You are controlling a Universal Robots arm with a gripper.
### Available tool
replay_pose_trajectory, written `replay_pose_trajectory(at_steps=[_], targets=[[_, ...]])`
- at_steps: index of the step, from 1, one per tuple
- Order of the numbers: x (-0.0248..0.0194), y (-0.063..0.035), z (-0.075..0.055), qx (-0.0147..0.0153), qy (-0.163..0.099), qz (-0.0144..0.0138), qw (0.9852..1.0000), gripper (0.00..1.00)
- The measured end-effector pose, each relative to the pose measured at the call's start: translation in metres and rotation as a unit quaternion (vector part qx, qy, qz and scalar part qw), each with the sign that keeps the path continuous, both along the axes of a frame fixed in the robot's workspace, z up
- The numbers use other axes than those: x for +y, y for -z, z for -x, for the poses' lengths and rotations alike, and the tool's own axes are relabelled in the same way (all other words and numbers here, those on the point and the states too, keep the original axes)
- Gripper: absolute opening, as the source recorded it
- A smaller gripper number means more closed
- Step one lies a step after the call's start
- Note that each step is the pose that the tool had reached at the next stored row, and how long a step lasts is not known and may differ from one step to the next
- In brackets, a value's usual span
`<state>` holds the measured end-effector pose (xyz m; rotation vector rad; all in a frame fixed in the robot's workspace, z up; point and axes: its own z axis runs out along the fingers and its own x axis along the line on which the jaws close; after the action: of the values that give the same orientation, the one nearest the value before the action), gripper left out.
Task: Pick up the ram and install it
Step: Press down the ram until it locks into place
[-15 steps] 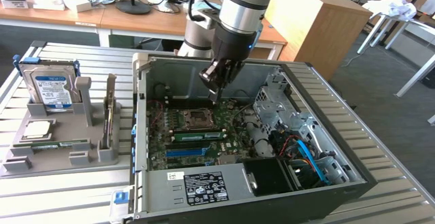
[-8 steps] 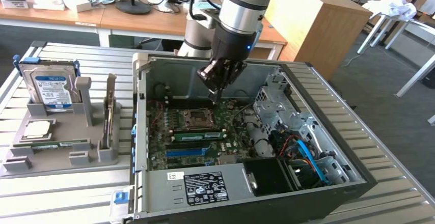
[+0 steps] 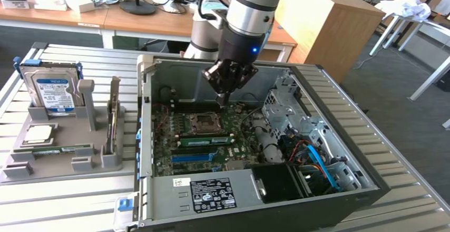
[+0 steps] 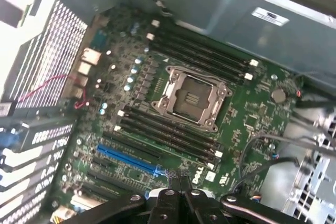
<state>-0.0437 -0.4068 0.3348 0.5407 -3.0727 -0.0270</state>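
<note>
We hang the gripper (image 4: 181,182) over the motherboard (image 4: 173,124) in the PC case (image 3: 338,132), fingers together, holding nothing. Ram (image 3: 56,149) lies flat on the gray parts tray (image 3: 63,171), well off to the exterior view's left, long axis running left-right.

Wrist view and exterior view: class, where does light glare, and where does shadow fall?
Exterior view: bright daylight on the table slats, and deep shadow inside the computer case at its near corner. Wrist view: glare whitens the case's vent grille; the motherboard is evenly lit.

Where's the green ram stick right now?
In the exterior view's left, the green ram stick lies flat in the grey holder tray, just below the square silver processor chip.
</note>
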Motion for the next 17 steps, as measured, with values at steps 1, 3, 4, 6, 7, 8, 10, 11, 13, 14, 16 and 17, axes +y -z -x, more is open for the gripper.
replay_pose_trajectory(at_steps=[1, 3, 4, 6, 7, 8, 10, 11, 13, 14, 16, 17], targets=[[0.0000, 0.0001, 0.0000, 0.0000, 0.009, 0.0000, 1.0000, 0.10], [0.0000, 0.0003, 0.0000, 0.0000, 0.027, 0.0000, 0.9996, 0.10], [0.0000, 0.0004, 0.0000, 0.0000, 0.036, 0.0000, 0.9994, 0.10], [0.0000, 0.0006, 0.0000, 0.0000, 0.054, 0.0000, 0.9985, 0.10], [0.0000, 0.0008, 0.0000, 0.0000, 0.063, 0.0000, 0.9980, 0.10], [0.0000, 0.0009, 0.0000, 0.0000, 0.072, 0.0000, 0.9974, 0.10], [0.0000, 0.0011, 0.0000, 0.0000, 0.090, 0.0000, 0.9959, 0.10], [0.0000, 0.0012, 0.0000, 0.0000, 0.099, 0.0000, 0.9951, 0.10], [0.0000, 0.0012, 0.0000, 0.0000, 0.103, 0.0000, 0.9947, 0.10], [0.0000, 0.0012, 0.0000, 0.0000, 0.103, 0.0000, 0.9947, 0.10], [0.0000, 0.0012, 0.0000, 0.0000, 0.107, 0.0000, 0.9942, 0.10], [0.0000, 0.0013, 0.0000, 0.0000, 0.115, -0.0001, 0.9934, 0.10]])
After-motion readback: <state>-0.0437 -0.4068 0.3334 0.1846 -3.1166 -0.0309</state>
